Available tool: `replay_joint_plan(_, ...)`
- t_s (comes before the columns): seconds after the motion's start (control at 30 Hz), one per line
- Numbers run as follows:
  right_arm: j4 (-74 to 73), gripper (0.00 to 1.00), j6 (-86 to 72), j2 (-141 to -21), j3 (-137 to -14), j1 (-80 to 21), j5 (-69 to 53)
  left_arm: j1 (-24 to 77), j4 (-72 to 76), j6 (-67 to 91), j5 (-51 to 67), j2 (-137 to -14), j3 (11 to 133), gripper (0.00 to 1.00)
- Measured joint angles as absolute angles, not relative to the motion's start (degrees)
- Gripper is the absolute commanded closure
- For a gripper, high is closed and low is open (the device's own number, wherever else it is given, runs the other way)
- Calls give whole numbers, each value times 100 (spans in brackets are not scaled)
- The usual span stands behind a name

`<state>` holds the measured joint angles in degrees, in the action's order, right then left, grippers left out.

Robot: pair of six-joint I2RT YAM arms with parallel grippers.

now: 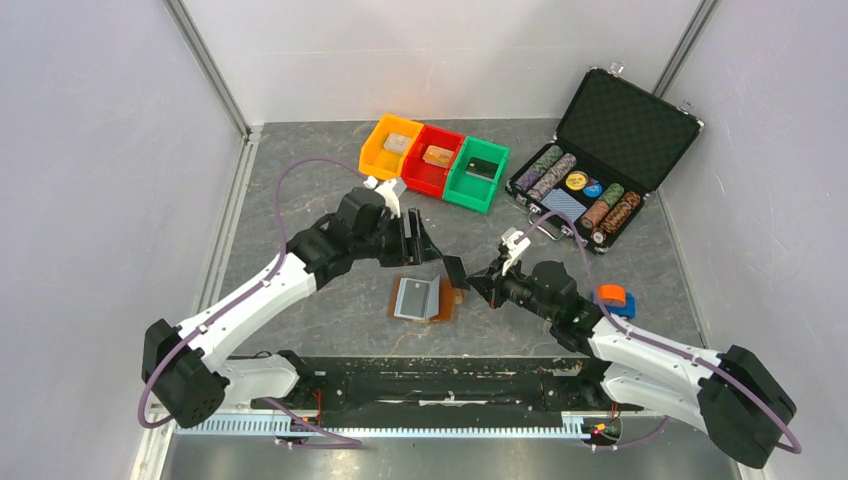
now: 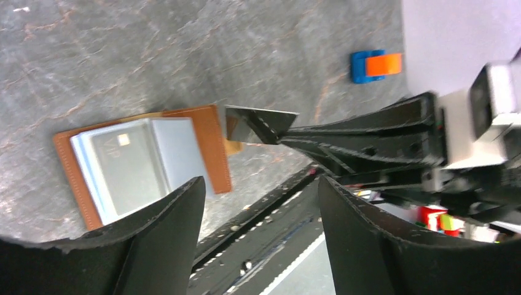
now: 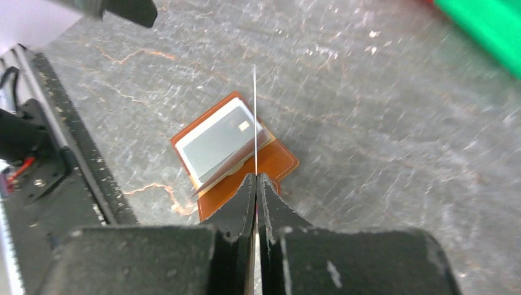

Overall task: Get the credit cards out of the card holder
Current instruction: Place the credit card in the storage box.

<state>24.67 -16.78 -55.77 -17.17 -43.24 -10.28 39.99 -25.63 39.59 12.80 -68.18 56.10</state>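
Grey veined table [image 1: 330, 320]. Near the middle of the near edge: brown card holder [image 1: 420, 298], lying open. Toward the far edge, touching in a row: orange bin [image 1: 378, 165], red bin [image 1: 425, 183], green bin [image 1: 470, 197]. Far right corner: open black chip case [image 1: 625, 125]. By the right edge: small blue-and-orange object [image 1: 615, 298].

No legible text, labels, numbers or signs anywhere

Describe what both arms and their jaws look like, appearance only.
Both the left arm and right arm have black joint housings, white link covers and a white block at the wrist. A thin purple cable loops along each. The jaws are black, flat and tapering, with scuffed pale edges.
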Motion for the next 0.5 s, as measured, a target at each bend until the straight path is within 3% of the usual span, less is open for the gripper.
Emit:
replay_joint_plan(0.13, 2674, 100, -456, -5354, -1712, -4807, -222, 3988, -2630, 4355, 1420, -6884, 6014, 30)
replay_joint_plan(0.5, 4521, 100, 2349, -5321, -932, -5518, 1055, 3885, -2722, 5015, 1586, -7264, 6359, 19)
